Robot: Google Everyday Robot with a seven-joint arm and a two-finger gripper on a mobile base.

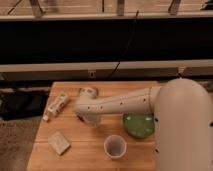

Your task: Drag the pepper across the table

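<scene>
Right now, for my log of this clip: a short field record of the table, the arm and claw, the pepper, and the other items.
table: light wooden top
arm: white, reaching from the right across the table's middle
claw: at the arm's far end, near the table's back left
pepper: partly visible, held in the claw
white tube: back left, lying diagonally
tan block: front left
cup: front centre, upright
green dish: right, partly behind the arm
</scene>
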